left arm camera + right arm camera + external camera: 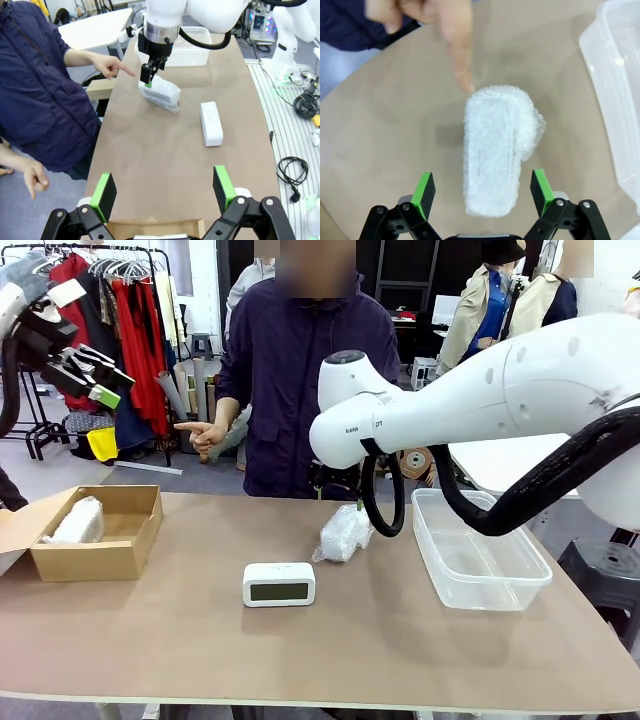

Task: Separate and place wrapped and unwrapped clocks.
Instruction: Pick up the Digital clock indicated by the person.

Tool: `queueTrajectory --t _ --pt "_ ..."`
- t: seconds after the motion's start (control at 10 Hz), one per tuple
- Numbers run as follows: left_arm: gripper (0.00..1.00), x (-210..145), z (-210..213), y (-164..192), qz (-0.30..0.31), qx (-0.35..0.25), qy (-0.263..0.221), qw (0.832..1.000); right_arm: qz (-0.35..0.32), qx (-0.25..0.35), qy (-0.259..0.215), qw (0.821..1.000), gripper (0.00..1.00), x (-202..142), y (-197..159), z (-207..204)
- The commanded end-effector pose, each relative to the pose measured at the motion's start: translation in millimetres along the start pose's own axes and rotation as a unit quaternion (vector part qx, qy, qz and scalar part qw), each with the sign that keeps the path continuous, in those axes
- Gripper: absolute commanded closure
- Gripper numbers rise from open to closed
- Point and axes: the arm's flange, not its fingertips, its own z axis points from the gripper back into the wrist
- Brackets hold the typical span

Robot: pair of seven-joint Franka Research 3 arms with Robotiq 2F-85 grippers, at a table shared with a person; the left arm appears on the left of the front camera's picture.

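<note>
One bubble-wrap bundle lies on the table's middle far side, and my right gripper hangs open just over it, its green pads on either side of the near end of the bundle. A person's finger points at its far end. The bare white clock with a dark display lies nearer the front, also in the left wrist view. A second bundle rests inside the cardboard box at left. My left gripper is raised high at the left, open and holding nothing.
A clear plastic container stands at the right side of the table. The person stands at the far edge with a pointing hand. The right arm spans the right half above the table.
</note>
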Motion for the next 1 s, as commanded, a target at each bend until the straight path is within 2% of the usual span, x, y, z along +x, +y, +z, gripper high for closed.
queueTrajectory --t 0.0,0.5,0.7,0.9 --pt "0.0 0.2 1.4 -3.1 -0.006 -0.001 0.001 1.0 -0.049 -0.025 -0.017 0.998 0.0 -3.7 2.9 -10.0" --pt "0.0 0.2 1.4 -3.1 -0.006 -0.001 0.001 1.0 -0.056 -0.02 -0.004 0.998 0.0 3.3 1.4 -7.2" --pt "0.0 0.2 1.4 -3.1 -0.006 -0.001 0.001 1.0 0.016 0.007 0.012 1.0 0.0 11.2 -11.7 27.8" --pt "0.0 0.2 1.4 -3.1 -0.006 -0.001 0.001 1.0 0.153 0.043 0.059 0.985 0.0 14.8 -28.2 72.3"
